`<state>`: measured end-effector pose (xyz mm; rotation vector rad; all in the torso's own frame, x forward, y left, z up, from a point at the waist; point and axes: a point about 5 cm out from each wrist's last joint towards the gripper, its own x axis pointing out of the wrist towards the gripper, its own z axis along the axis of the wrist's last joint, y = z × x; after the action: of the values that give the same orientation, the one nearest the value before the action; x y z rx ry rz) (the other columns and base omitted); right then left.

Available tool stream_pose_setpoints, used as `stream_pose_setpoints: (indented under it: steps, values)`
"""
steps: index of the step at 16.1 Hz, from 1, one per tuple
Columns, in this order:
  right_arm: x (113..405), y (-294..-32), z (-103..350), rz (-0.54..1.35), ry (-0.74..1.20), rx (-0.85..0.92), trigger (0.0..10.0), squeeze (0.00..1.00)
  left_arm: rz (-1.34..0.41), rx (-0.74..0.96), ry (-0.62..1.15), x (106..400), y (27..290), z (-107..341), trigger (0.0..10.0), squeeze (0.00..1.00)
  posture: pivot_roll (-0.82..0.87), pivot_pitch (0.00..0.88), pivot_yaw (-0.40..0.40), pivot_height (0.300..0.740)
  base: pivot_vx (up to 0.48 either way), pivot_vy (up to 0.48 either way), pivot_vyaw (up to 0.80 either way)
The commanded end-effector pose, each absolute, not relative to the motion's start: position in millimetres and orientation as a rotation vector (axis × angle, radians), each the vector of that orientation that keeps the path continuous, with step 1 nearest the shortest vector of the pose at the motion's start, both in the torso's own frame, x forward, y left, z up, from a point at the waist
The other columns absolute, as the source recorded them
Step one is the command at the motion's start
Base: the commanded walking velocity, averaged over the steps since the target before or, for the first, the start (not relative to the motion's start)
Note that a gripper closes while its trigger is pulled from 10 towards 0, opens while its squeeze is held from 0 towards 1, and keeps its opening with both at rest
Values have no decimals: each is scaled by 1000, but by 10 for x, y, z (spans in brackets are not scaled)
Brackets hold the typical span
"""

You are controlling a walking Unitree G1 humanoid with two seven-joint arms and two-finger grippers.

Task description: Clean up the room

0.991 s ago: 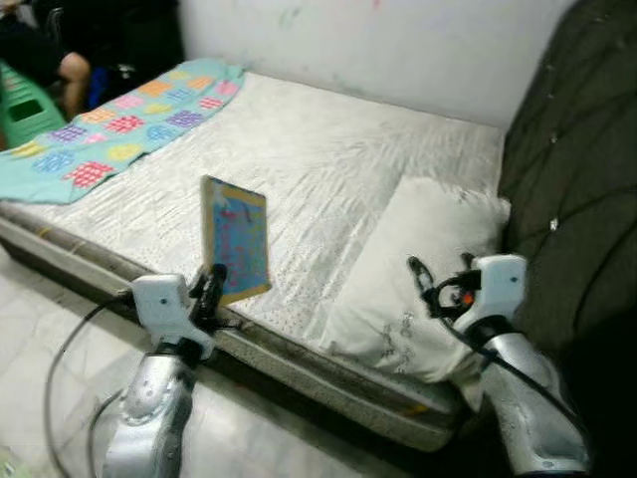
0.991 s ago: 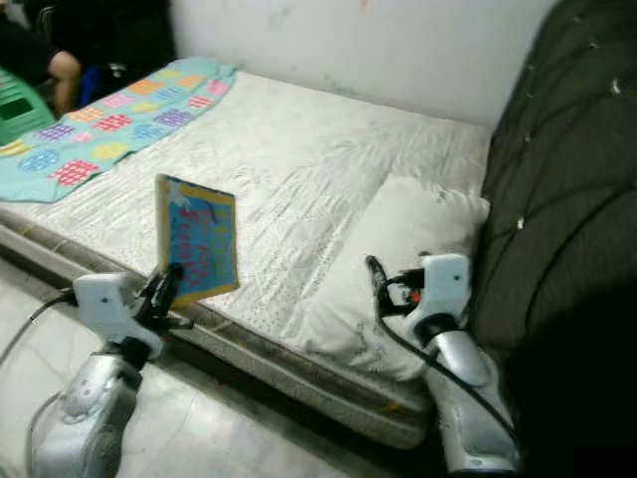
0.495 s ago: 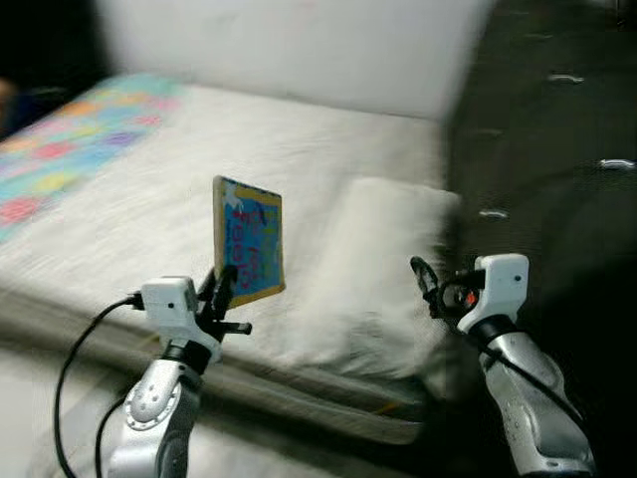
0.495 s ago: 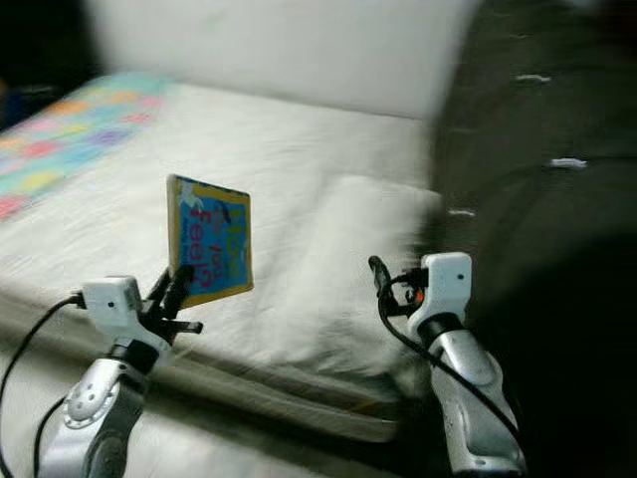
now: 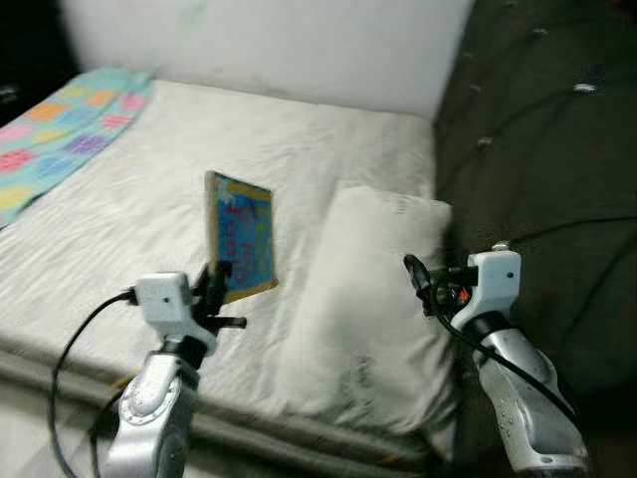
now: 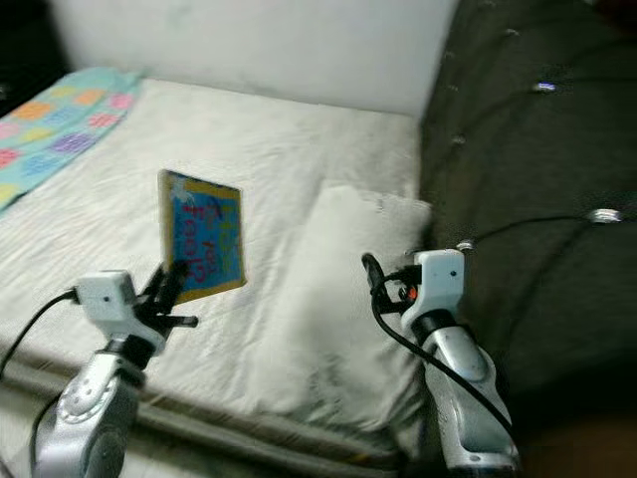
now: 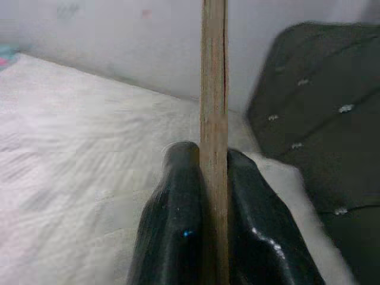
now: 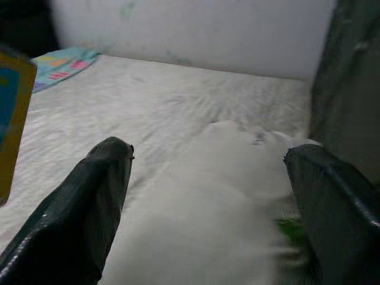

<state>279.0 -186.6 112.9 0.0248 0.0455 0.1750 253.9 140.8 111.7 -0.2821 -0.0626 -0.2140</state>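
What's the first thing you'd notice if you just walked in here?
A bright blue picture book with a yellow border stands upright, pinched in the left gripper above the white mattress. Beside it, the right gripper hovers open over a plump white pillow, next to a dark tufted headboard.

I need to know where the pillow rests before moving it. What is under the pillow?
The white pillow lies on the mattress, beside the dark headboard. Anything directly beneath it is covered. The right pincer hovers open over it.
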Motion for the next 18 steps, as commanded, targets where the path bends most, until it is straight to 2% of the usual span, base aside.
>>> stream_pose_setpoints:
  steps: [1, 5, 15, 18]
  values:
    - [2796, -1886, 1136, 166, 48, 27, 10000, 0, -243, -264, -95, 2522, 1400, 1185, 10000, 0, -56, 0, -18, 740, 0, 0, 0]
    - [2798, -1882, 1126, 166, 51, 27, 10000, 0, -218, -274, -77, 2533, 1416, 1166, 10000, 0, -55, 0, -20, 740, 0, 0, 0]
    - [2795, -1895, 1118, 167, 58, 19, 10000, 0, -219, -295, -71, 2539, 1381, 1164, 10000, 0, -62, 4, -22, 740, 0, 477, 0]
    - [2799, -1891, 1117, 172, 59, 15, 10000, 0, -237, -310, -97, 2530, 1376, 1184, 10000, 0, -63, 4, -23, 740, 0, 89, 0]
